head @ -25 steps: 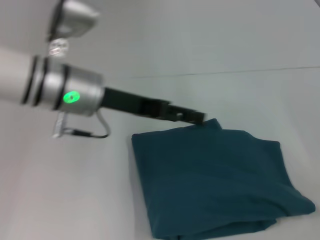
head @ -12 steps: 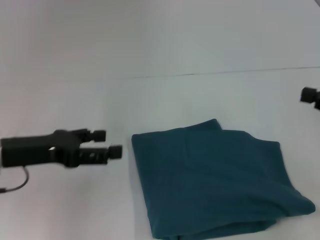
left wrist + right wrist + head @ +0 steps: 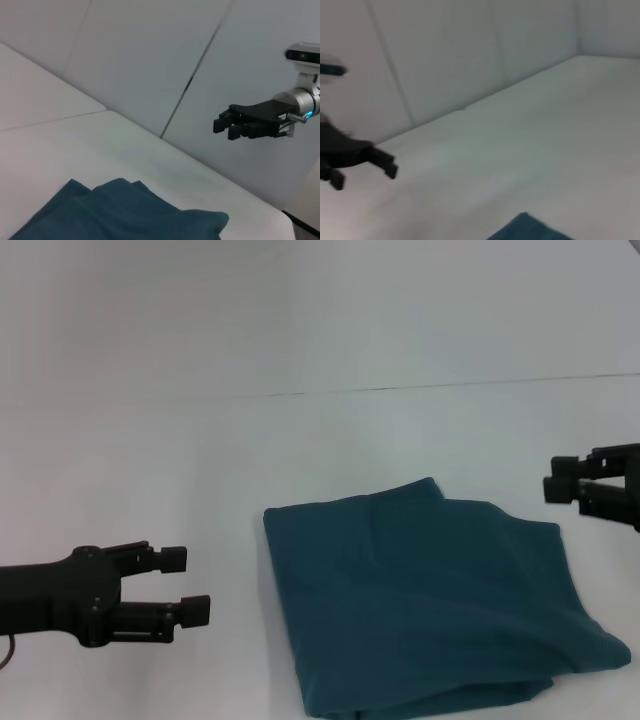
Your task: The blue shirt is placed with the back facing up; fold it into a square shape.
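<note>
The blue shirt (image 3: 430, 600) lies on the white bench (image 3: 200, 450), right of centre and toward the near edge. It is already gathered into a compact, roughly square, multi-layer stack. The outline is not clean: a small peak of cloth rises at the far edge and the near right corner bulges outward.

The left gripper (image 3: 185, 585) hovers clear of the shirt on its left side, jaws open and holding nothing. The right gripper (image 3: 560, 487) stands off to the right of the stack, near its far right corner but apart from it. Its jaws appear slightly parted and empty.

Assessment: folding looks essentially complete, and what remains is a clean withdrawal or a final squaring. To do this well, both arms should move away from the stack without brushing the top layer, since soft knit drags easily and a fold could open. If tidying is intended, the bulging near right corner is the place to press or tuck, with layers pinched together, not singly.
</note>
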`<state>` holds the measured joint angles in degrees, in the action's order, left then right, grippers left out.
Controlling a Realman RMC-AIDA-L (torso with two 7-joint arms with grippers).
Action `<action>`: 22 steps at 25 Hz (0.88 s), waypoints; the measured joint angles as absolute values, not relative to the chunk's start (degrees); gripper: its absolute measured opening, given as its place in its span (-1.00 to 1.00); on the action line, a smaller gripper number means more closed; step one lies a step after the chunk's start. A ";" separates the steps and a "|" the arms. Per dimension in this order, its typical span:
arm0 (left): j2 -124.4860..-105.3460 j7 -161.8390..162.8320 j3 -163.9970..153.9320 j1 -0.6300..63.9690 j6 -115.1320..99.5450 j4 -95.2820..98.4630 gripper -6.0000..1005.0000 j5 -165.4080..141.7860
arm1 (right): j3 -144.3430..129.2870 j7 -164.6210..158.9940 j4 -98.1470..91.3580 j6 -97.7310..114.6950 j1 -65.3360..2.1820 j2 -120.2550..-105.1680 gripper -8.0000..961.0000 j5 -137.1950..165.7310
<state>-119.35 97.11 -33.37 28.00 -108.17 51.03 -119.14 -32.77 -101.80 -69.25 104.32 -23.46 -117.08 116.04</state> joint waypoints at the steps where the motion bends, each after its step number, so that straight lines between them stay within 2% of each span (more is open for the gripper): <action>1: -119.40 97.48 -33.32 28.03 -107.73 50.92 0.89 -119.52 | -32.80 -101.80 -69.26 104.89 -23.61 -117.06 -0.55 116.26; 6: -119.46 103.86 -34.58 29.95 -102.96 49.32 0.89 -122.32 | -32.90 -102.05 -69.95 107.93 -23.76 -116.69 -0.38 117.25; 12: -119.76 114.28 -43.14 33.91 -95.09 49.32 0.89 -127.07 | -32.34 -101.78 -71.55 109.64 -23.19 -116.77 0.01 122.86; 17: -119.76 126.84 -48.75 38.24 -87.83 49.28 0.89 -131.85 | -31.86 -101.31 -70.73 109.40 -22.51 -116.82 -0.01 127.27; 22: -119.43 137.59 -50.03 43.90 -83.62 46.52 0.89 -135.26 | -31.21 -99.83 -70.32 109.16 -21.83 -116.81 0.10 128.61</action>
<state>-119.43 137.59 -50.03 43.90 -83.62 46.52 -135.26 -31.21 -99.83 -70.32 109.16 -21.83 -116.81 128.61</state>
